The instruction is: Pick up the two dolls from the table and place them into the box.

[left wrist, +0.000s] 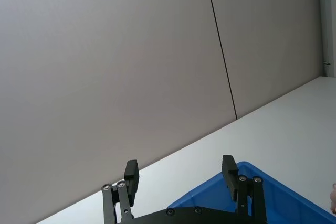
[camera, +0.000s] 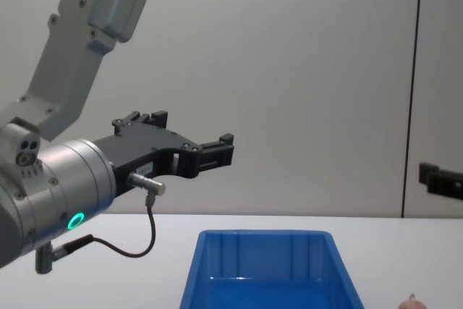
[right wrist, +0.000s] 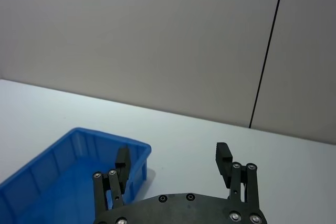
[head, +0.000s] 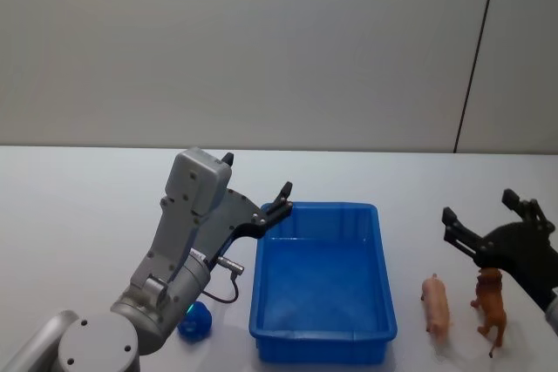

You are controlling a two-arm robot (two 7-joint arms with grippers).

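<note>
The blue box (head: 323, 337) stands mid-table, its inside bare. A pale pink doll (head: 436, 307) lies on the white table (head: 78, 206) just right of the box. A dark blue doll (head: 195, 321) sits left of the box's near corner, partly hidden by my left arm. My left gripper (head: 259, 173) hangs open in the air over the box's far left corner, holding nothing; its fingers (left wrist: 229, 169) frame the box rim (left wrist: 262, 187). My right gripper (head: 478, 205) is open and empty, raised above and behind the pink doll, with the box (right wrist: 52, 171) off to its side.
A brown toy animal (head: 491, 302) stands just right of the pink doll, under my right gripper. A grey wall runs behind the table. The table's far side and left part are bare white. In the chest view the left arm (camera: 58, 186) bulks large at the left.
</note>
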